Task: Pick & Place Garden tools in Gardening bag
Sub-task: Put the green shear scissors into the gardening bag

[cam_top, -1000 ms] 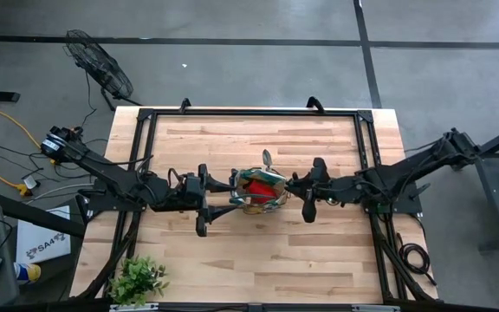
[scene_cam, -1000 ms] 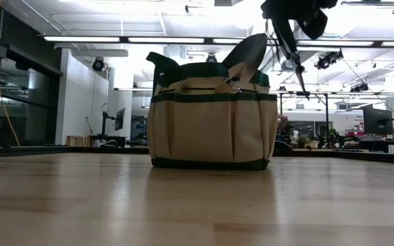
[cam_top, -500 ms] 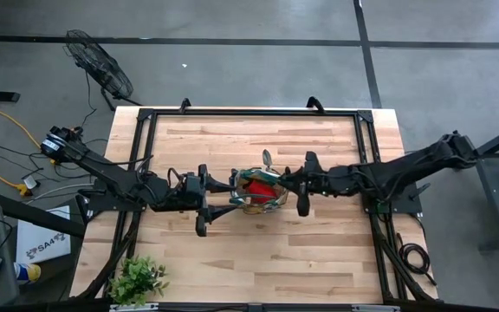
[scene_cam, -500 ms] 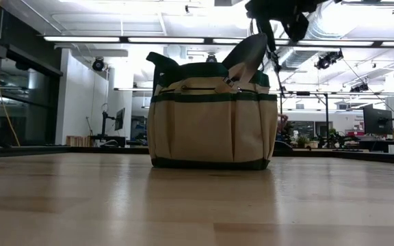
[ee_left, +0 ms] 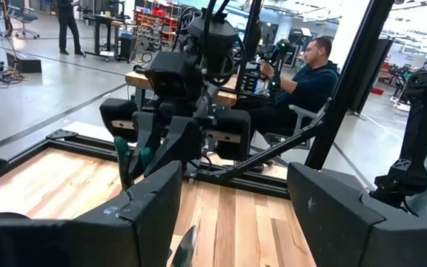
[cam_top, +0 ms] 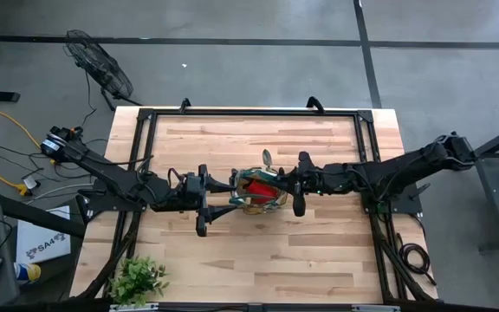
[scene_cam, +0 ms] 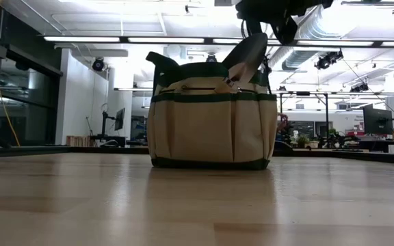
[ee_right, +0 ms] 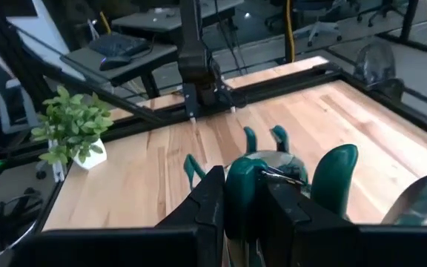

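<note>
- Gardening bag (cam_top: 261, 191) stands upright mid-counter (cam_top: 319, 251), between the two arms; beige with green trim, side pockets facing the low camera (scene_cam: 212, 123).
- Trowel (scene_cam: 247, 53) sticks out of the bag top, metal blade up and tilted; seen from above at the bag's far rim (cam_top: 267, 158).
- Red cloth bundle (cam_top: 262, 184) sits inside the bag.
- Right gripper (cam_top: 286, 184) is over the bag's right edge, jaws nearly closed on a dark green pruning-shear handle (ee_right: 242, 194); a second green handle (ee_right: 335, 178) is just beside it.
- In the low view the right gripper (scene_cam: 265, 20) is above the bag, next to the trowel blade.
- Left gripper (cam_top: 230, 190) waits at the bag's left side, jaws spread wide, holding nothing; its fingers (ee_left: 154, 200) are well apart in the wrist view.
- Leafy plant (cam_top: 137, 279) at the near-left counter corner, well apart from the bag.
- A seated person (ee_left: 302, 81) is beyond the counter in the left wrist view.
</note>
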`<state>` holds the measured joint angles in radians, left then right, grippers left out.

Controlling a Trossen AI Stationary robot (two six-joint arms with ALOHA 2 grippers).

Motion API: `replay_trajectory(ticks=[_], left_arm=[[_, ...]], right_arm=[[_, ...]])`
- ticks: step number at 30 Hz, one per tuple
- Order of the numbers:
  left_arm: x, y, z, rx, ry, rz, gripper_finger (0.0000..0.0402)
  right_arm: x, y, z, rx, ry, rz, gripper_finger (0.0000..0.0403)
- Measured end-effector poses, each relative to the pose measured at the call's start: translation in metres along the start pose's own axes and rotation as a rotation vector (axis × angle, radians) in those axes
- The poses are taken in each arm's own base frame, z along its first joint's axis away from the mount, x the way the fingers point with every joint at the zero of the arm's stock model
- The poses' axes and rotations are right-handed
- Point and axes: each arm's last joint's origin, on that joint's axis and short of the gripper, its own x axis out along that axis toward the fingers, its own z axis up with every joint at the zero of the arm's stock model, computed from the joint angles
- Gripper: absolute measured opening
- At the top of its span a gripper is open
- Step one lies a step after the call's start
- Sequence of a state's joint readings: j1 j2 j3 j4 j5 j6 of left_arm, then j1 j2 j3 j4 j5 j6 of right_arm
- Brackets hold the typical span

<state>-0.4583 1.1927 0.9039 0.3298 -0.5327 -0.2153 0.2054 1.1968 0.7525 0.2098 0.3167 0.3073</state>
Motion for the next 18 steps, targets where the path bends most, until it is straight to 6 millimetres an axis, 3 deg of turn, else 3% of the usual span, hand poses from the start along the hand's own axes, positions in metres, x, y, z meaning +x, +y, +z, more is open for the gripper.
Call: replay_trajectory(ticks=[18], left_arm=[[0.000, 0.000, -0.001, 0.002, 0.010, 0.002, 0.0242]], right_arm=[[0.012, -0.011, -0.005, -0.014, 0.045, -0.001, 0.0040]])
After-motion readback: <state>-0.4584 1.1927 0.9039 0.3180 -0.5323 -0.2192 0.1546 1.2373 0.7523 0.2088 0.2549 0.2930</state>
